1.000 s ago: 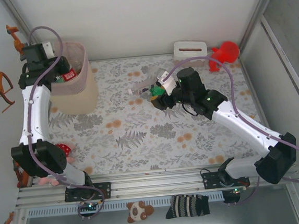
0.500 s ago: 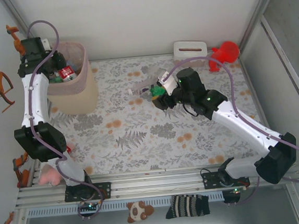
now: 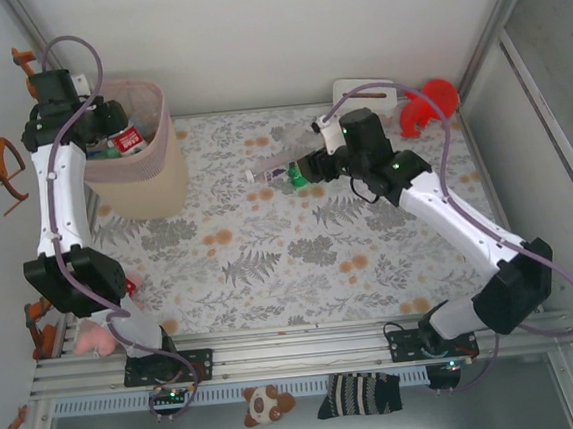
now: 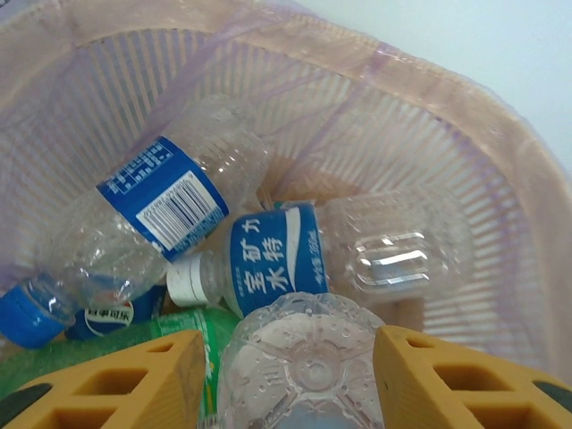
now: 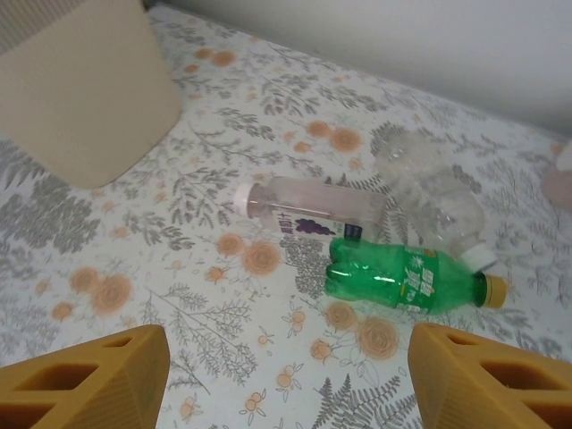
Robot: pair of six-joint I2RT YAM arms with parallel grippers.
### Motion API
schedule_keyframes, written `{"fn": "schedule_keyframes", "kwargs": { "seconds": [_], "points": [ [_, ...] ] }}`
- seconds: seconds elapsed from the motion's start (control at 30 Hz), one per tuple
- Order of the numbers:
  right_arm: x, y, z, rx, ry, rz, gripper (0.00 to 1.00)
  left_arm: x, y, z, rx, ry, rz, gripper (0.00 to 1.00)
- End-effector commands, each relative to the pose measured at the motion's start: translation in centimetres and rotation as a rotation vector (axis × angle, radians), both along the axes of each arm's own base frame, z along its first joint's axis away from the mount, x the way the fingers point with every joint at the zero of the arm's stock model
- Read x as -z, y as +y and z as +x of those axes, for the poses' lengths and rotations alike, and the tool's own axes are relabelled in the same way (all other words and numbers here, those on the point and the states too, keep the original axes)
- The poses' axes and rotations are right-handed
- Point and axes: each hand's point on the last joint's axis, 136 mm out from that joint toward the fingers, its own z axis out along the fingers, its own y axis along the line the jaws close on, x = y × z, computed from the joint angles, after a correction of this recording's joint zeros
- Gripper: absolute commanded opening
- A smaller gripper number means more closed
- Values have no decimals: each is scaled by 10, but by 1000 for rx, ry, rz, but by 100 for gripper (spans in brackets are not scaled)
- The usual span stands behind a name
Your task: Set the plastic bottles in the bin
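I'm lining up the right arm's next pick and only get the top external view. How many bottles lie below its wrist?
Observer: Three, all lying flat: a green bottle, a clear purple-labelled bottle and a crumpled clear bottle.
Operator: Are the right jaws free?
Observer: Yes, they are open wide with nothing between them.
Operator: And what's at the left arm, over the bin?
Observer: A clear bottle, base toward the camera, sits between the left jaws. It is above the blue-labelled bottles lying in the bin. I can't tell if it is gripped or loose.
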Motion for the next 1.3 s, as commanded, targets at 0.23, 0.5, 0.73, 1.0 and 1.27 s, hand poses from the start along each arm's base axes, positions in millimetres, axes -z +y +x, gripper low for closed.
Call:
{"fn": "schedule_keyframes", "kwargs": {
  "seconds": [0.23,0.5,0.73,1.0,1.27],
  "points": [
    [45,-44,70,349,283,197,68,-28,-25,-49,66,-22,-96,55],
    [94,-80,110,578,459,348,65,-29,-39,-59,109,-33,-156,55],
    [134,-93,133,714,582,451,62,2,-59,-32,192,24,-250,51],
    [163,-103,149,831,667,531,60,56,-44,-13,122,161,-223,50],
    [183,-90,166,828,759,680,57,21,-63,-29,185,62,-304,51]
  ]
}}
